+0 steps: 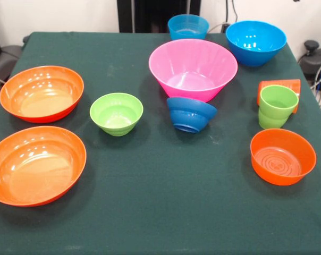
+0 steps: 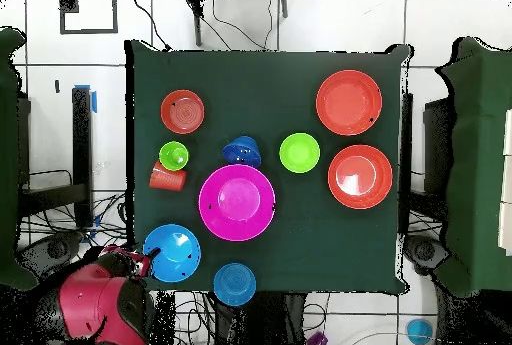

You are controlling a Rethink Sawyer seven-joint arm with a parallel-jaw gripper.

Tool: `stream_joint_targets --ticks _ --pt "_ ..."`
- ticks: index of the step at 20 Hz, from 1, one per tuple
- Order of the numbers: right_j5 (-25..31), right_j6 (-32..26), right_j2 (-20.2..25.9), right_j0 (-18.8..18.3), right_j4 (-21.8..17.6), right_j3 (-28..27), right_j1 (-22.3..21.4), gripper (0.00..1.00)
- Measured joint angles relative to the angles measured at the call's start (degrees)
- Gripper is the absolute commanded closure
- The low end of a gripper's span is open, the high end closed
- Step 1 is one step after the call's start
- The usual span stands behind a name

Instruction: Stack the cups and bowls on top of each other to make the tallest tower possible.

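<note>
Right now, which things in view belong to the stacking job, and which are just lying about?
Job: pink bowl; wide orange bowls; small orange bowl; sky blue bowls; dark blue bowl; lime bowl; green cup; orange cup.
Lying about: cables; blue floor tape.

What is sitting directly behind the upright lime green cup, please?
Behind the lime green cup lies the orange cup on its side, touching or nearly so. The green cup covers its middle, so its mouth and inside cannot be seen.

No readable text, labels or numbers
</note>
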Motion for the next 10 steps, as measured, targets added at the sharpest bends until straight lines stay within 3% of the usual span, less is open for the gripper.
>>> stream_joint_targets --ticks 6,10 --pt "-0.8 0.0 0.0 -0.6 -1.5 2.0 -2.2 0.00" --pt "2.6 0.0 0.0 -0.3 -2.2 1.9 -5.2 0.00"
